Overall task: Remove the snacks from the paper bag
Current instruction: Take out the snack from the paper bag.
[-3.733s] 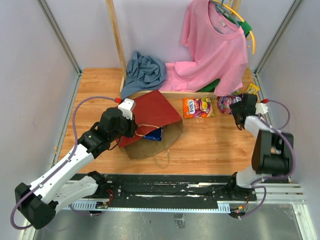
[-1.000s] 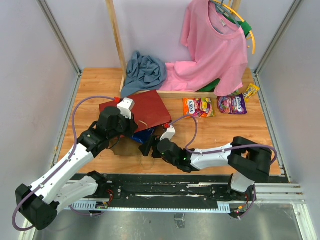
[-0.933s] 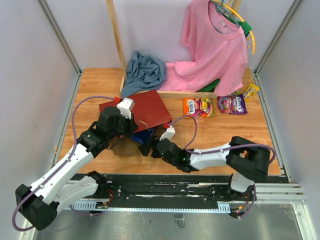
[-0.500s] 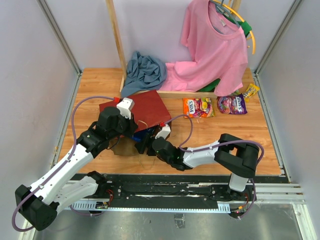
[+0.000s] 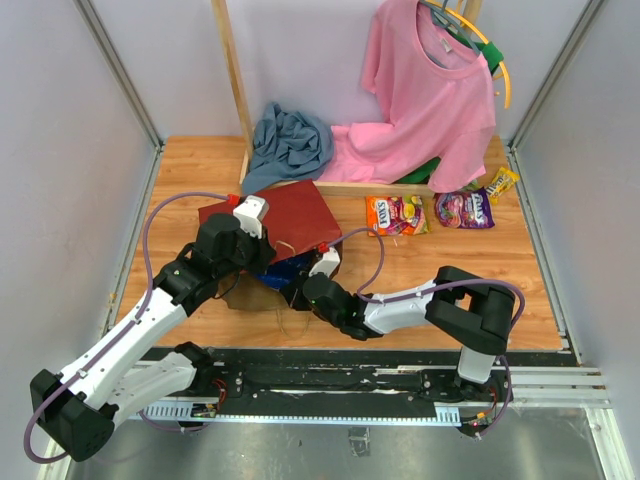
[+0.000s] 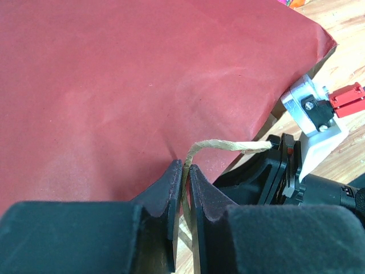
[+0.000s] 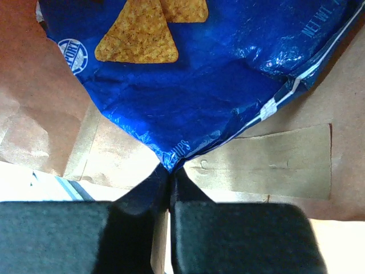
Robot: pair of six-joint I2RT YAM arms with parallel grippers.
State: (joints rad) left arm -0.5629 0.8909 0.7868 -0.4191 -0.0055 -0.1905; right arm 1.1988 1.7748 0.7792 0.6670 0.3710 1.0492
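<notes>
Paper bag [image 5: 300,215] on side on table [image 5: 440,265], red face up. Left gripper [image 6: 183,171] closed on twine handle [image 6: 228,146]. Right gripper [image 7: 169,174] at bag mouth, pinched tight on corner of blue Doritos bag [image 7: 199,85]; its top cut off in wrist view, mostly hidden under red face from above. Other contents not discernible. Orange packet [image 5: 396,214], purple packet [image 5: 463,208] laid out beyond bag; yellow packet [image 5: 503,182] beside pink shirt [image 5: 430,90], print unreadable

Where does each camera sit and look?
Top external: above and behind, looking down on the table, paper bag, left arm, right arm.
Left wrist: behind the left gripper, facing the bag's red side; fingers pinch the twine handle.
Right wrist: behind the right gripper, facing into the bag; fingers pinch the Doritos bag.
Shared: top and left-wrist views both show that red side.
</notes>
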